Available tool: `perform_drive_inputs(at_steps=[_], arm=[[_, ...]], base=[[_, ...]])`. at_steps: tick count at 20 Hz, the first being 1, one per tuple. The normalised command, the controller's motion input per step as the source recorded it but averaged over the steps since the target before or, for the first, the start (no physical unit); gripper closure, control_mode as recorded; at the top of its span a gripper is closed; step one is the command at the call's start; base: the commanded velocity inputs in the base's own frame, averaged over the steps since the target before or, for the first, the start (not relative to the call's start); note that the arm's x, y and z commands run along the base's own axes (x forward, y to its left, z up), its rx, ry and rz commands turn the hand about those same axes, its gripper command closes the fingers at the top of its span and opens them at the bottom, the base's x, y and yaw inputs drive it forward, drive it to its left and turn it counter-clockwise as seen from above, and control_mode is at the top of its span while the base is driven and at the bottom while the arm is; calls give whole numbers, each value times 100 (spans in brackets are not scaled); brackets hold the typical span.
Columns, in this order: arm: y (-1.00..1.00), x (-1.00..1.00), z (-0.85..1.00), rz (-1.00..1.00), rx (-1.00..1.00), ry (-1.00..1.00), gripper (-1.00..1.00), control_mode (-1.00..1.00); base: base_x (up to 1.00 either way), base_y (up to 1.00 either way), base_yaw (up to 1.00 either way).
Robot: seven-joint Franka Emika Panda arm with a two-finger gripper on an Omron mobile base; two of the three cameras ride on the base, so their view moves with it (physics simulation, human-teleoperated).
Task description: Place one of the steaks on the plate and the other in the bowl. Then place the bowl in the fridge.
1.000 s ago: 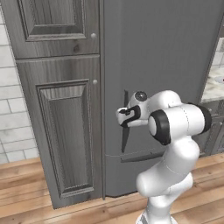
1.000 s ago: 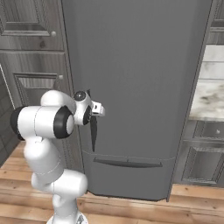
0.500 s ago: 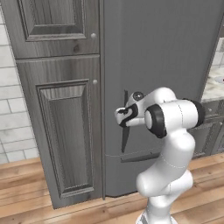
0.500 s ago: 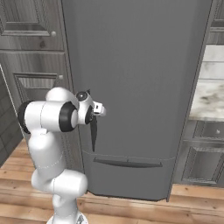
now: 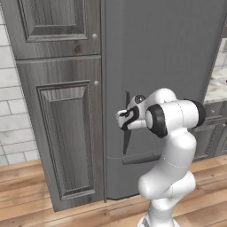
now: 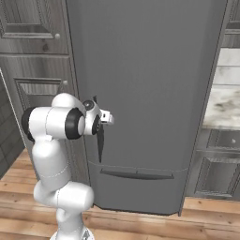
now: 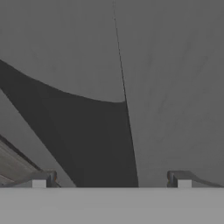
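The fridge [image 5: 168, 53] [image 6: 150, 61] is a tall flat grey appliance, and its door is closed. A dark vertical handle [image 5: 127, 137] [image 6: 100, 145] runs down the door's left side. My gripper [image 5: 122, 119] [image 6: 108, 118] is at the handle's upper part, close to the door. In the hand view the gripper [image 7: 111, 180] is open, its two fingertips wide apart with the dark handle between them, facing the grey door [image 7: 175, 87]. The steaks, the plate and the bowl are out of view.
Wood-grain panelled cabinets [image 5: 62, 133] stand directly left of the fridge. To its right are a marble counter [image 6: 222, 108] and drawers [image 6: 220, 173] below it. A horizontal drawer handle [image 6: 136, 176] crosses the fridge's lower part. The floor [image 5: 26, 208] is wooden.
The arm's elbow has shifted slightly. The hand stays by the fridge handle, its jaws still wide open.
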Motion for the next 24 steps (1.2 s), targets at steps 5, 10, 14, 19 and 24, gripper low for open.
perform_drive_inputs(at_steps=[5, 10, 14, 19, 24], arm=[[15, 22, -11, -1, 0, -3, 100, -100], [30, 18, -2, -2, 0, 0, 100, -100], [12, 12, 0, -1, 0, 1, 100, -100], [1, 1, 0, -4, 0, 0, 100, -100], [-16, -22, 1, 0, 0, 0, 100, -100]], base=[[0, 0, 0], [0, 0, 0], [0, 0, 0], [0, 0, 0], [0, 0, 0]])
